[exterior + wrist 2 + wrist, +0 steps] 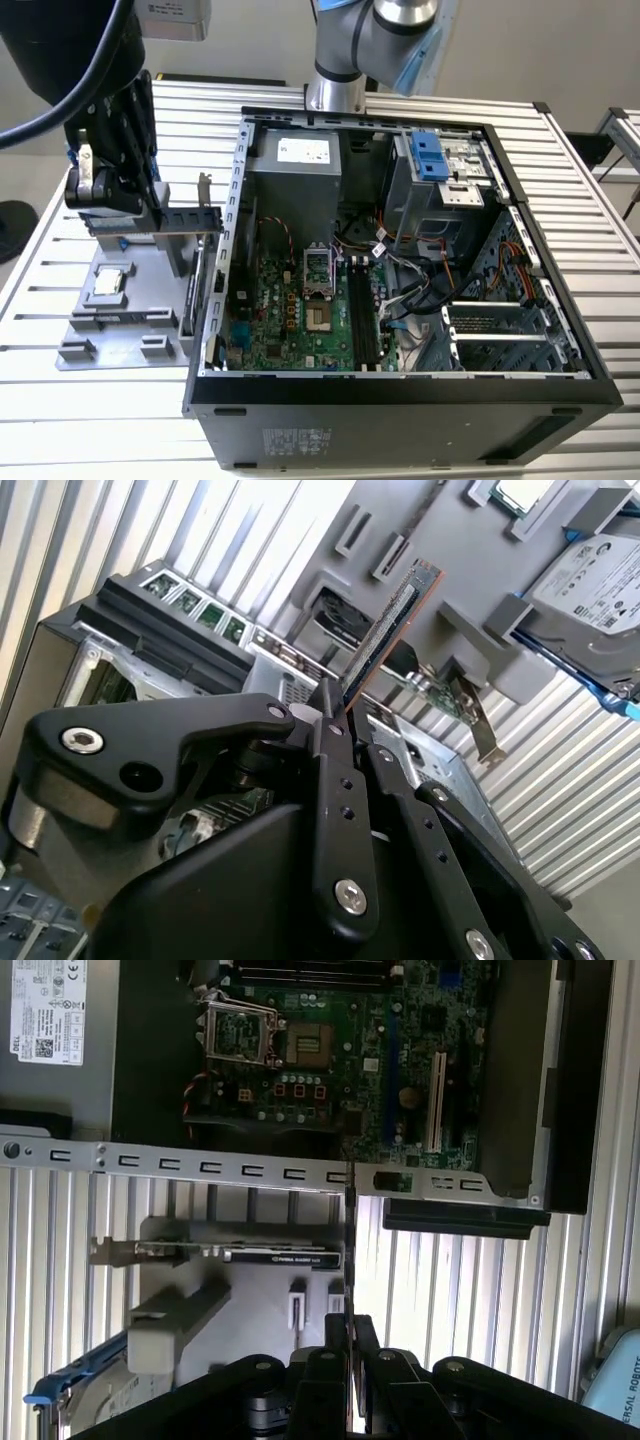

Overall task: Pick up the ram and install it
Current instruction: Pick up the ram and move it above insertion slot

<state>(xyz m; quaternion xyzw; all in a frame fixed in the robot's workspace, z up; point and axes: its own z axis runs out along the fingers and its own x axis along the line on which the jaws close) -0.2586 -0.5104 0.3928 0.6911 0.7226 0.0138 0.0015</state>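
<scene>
Dark and thin, the ram (390,630) juts lengthwise from the pincer (338,708) clamped on its end, the open case (400,390) lying toward the exterior view's right.

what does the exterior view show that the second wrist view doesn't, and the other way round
Exterior view adds: the socket, slots and power supply inside the case. Second wrist view adds: the ram edge-on, clamped in the tool, and the hard drive's face. Both: the gray tray, the chip on it, and the case.
</scene>
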